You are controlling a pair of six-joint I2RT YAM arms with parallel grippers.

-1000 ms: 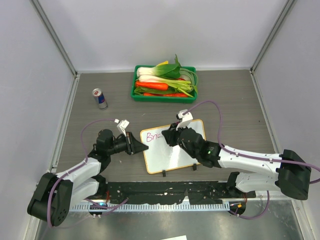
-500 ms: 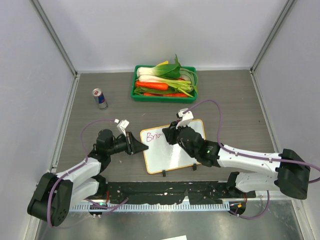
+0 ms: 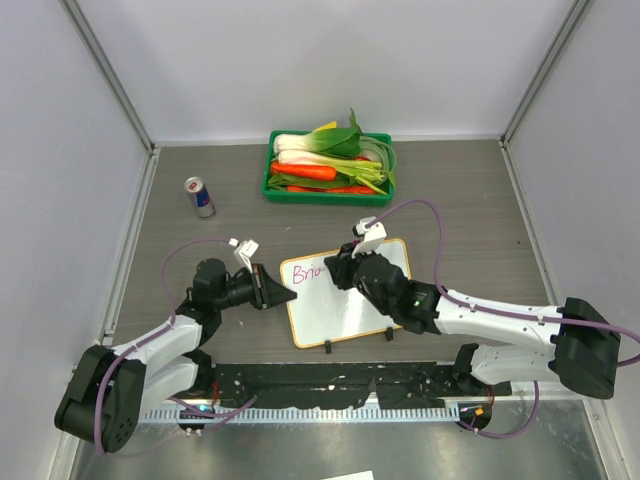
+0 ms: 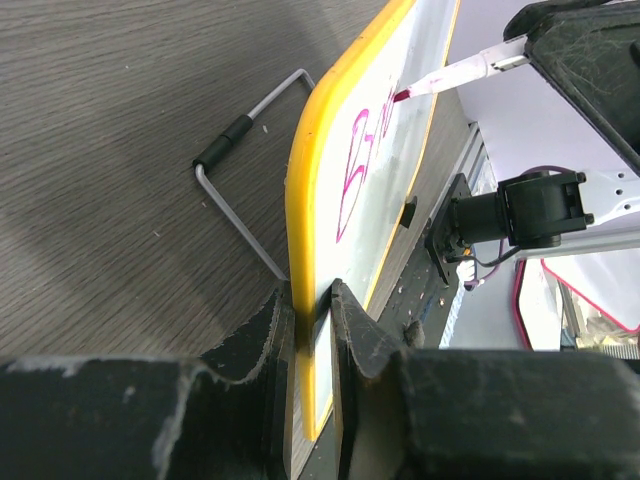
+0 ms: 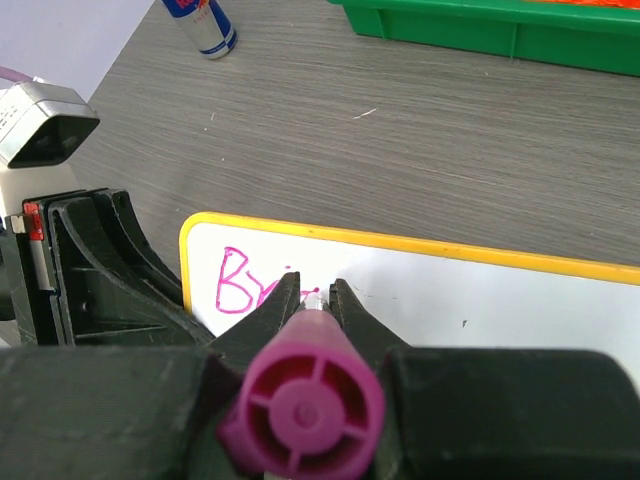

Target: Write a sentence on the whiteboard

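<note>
Purple-magenta ink is lengthening on the whiteboard (image 3: 325, 315). The sentence (image 5: 245, 282) is now reading roughly "Bri", a stroke or so longer than a second ago, so the writing is advancing but is barely begun, with nearly all of its words still to come. The whiteboard is lying at the middle of the table (image 3: 480, 200), between the two arms, and is not shifting as the letters grow.

The right gripper (image 5: 315, 293) is clamping tight around a purple marker (image 5: 305, 400) and pressing its tip to the white surface just past the last letter, near the board's eleven o'clock corner. The left gripper (image 4: 312, 300) is pinching the yellow-orange rim at the board's nine o'clock edge, its jaws narrowed onto it, likely steadying the board against the pen's push.

The line is running just below the twelve o'clock rim, so upstrokes are getting little margin there. Toward three o'clock the white surface is lying bare, giving the first line room, and the lower half toward six o'clock is waiting for a second line. A wire stand (image 4: 222, 148) is showing behind the board. Farther out, a green tray (image 3: 320, 197) of vegetables is sitting well apart at twelve o'clock and a can (image 3: 199, 197) at ten o'clock, neither crowding the right arm's sweep.
</note>
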